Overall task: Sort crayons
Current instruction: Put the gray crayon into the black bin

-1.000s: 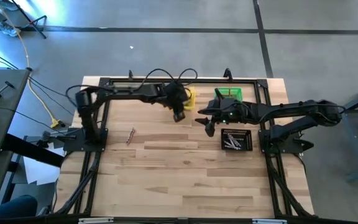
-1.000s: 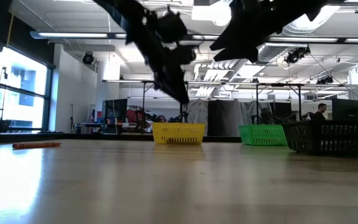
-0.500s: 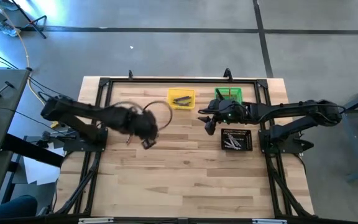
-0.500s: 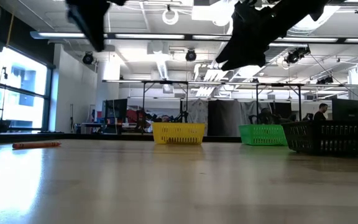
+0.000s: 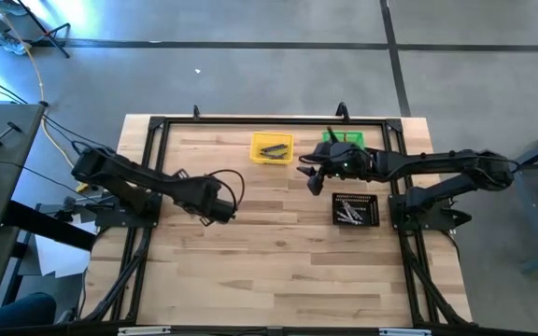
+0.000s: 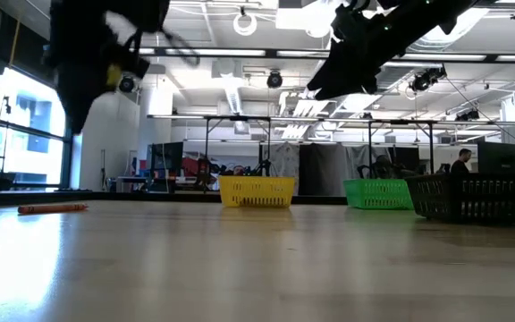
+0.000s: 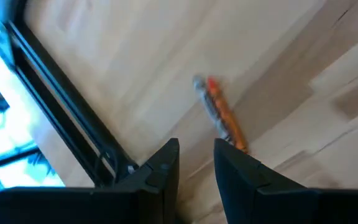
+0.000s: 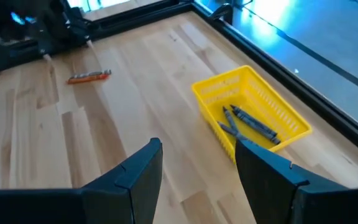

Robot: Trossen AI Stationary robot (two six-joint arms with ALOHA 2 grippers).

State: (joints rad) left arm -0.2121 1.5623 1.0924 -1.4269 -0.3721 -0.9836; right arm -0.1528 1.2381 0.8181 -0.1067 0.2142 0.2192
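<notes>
While the left gripper (image 5: 220, 213) hangs above the counter (image 5: 278, 271) with nothing between its fingers (image 7: 166, 163), an orange crayon (image 7: 224, 118) lies flat on the wood just ahead of their tips, a greyish stick tight against it. The fingers stand a little apart, a narrow gap between them, and touch neither stick. In the low view that crayon (image 6: 52, 208) rests on the bare wood, well clear of the bins, under the left arm. The black frame rail (image 7: 61, 106) runs along the counter close beside these fingers.

The right gripper (image 5: 315, 181) is raised over the counter, fingers (image 8: 138, 168) half open and empty. Ahead of them sits the yellow bin (image 8: 251, 114) with several grey-blue crayons (image 8: 253, 122) lying in it. Farther beyond, the orange crayon (image 8: 89, 76) shows on the wood with the left arm dark behind it. Beside the right fingers stands the green bin (image 5: 346, 142), and near them on the other side the black tray (image 5: 356, 209), which holds pale sticks (image 5: 347, 214). In the room behind, a person (image 6: 460, 161) shows at a far bench.
</notes>
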